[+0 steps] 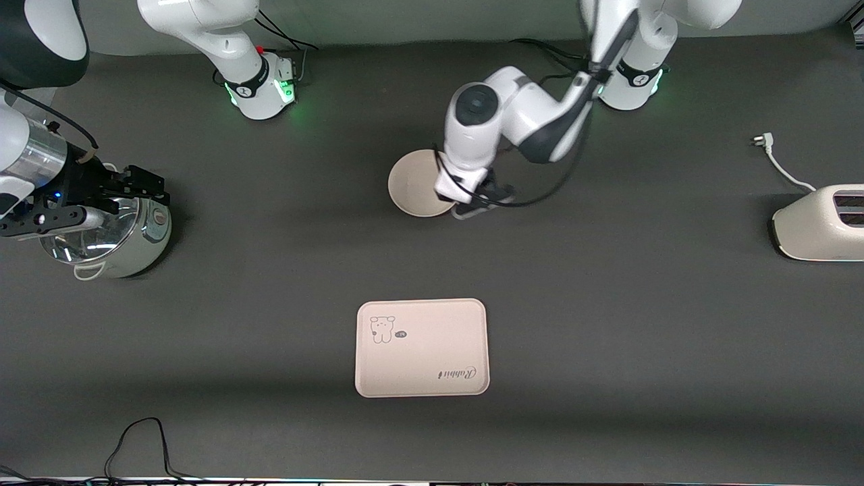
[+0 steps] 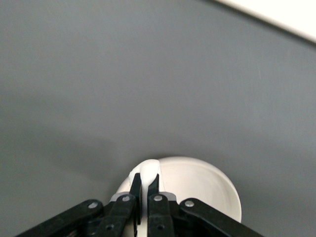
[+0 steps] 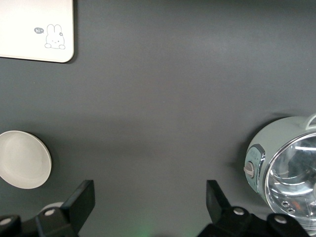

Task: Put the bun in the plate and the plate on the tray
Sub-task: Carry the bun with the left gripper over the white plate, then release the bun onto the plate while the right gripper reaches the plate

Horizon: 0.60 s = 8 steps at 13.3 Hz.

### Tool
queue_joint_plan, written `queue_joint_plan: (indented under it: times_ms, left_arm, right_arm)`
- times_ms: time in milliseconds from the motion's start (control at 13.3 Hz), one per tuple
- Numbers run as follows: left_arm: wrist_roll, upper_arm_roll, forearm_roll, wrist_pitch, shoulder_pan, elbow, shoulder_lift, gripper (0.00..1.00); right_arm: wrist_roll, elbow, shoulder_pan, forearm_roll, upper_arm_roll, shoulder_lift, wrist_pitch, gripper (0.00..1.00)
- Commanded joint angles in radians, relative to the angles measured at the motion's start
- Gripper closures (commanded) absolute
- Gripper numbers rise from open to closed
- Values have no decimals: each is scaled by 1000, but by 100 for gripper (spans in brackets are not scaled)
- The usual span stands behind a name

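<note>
The round cream plate [image 1: 415, 182] lies on the dark table, farther from the front camera than the tray [image 1: 432, 337], which has the rabbit drawing. My left gripper [image 1: 471, 206] is well above the table by the plate's rim on the side toward the left arm's end. In the left wrist view it [image 2: 146, 181] is shut on a small off-white lump, the bun [image 2: 149, 169], over the plate's edge [image 2: 197, 185]. The bun is hidden in the front view. My right gripper [image 1: 152, 185] waits open and empty over the pale grey-green pot; its wrist view [image 3: 148, 195] shows the plate [image 3: 22, 159] and the tray [image 3: 29, 29].
A pale grey-green pot with a glass lid [image 1: 108, 236] stands at the right arm's end and also shows in the right wrist view [image 3: 286, 168]. A cream toaster [image 1: 820, 223] with its white cord [image 1: 776, 158] stands at the left arm's end. A black cable [image 1: 142, 439] lies by the near edge.
</note>
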Motion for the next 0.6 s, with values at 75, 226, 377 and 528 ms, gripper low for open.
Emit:
queue_joint_plan:
  times_ms: [75,226,377,528]
  left_arm:
    - [-90,21,13,18,-142,55,98,78]
    - [-115,21,74,19,-182,57,147,9]
    - [-139,21,140,16,-195,56,161,0]
    - [-139,24,137,-4,-178,65,126,0]
  right_arm:
    - [19,-4,18,-9,-4,0,0,0]
    - [14,-4,18,-9,-4,-6,-6,0]
    - [15,-4,18,-9,-4,-3,-6,0]
    - [15,-4,18,-9,-4,0,-6,0]
